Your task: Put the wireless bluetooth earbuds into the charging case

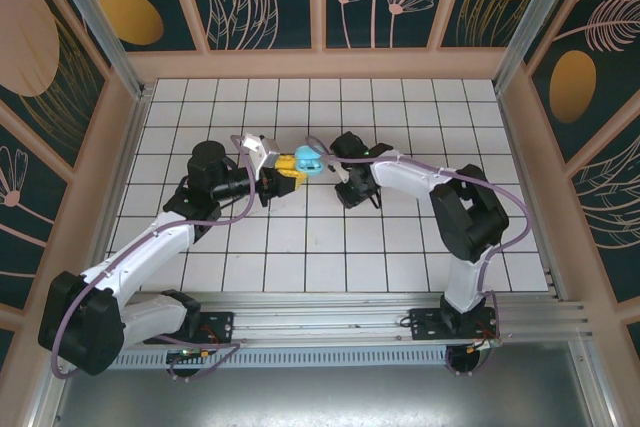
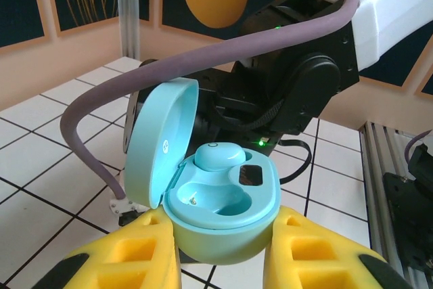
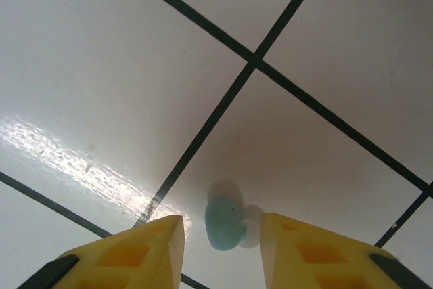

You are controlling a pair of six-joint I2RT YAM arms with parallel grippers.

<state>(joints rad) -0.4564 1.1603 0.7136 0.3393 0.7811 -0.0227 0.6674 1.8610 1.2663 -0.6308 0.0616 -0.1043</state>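
My left gripper (image 2: 222, 235) is shut on the teal charging case (image 2: 226, 202), its yellow fingers (image 2: 128, 255) pressing the body from both sides. The lid (image 2: 160, 141) stands open to the left. One teal earbud (image 2: 220, 156) sits in the far slot, and the near slot is bare. From above, the case (image 1: 307, 161) hangs just off my left gripper (image 1: 284, 176), with my right gripper (image 1: 352, 190) close on its right. A second teal earbud (image 3: 224, 223) lies on the white tile between the fingers of my right gripper (image 3: 222, 236). The right finger (image 3: 304, 248) is almost at its white tip; a gap remains on the left.
The right arm's black wrist and purple cable (image 2: 203, 59) hang close behind the open case. White tiles with black lines (image 3: 257, 62) cover the table. Peach walls (image 1: 320, 65) ring it, and an aluminium rail (image 1: 330, 309) runs along the near edge.
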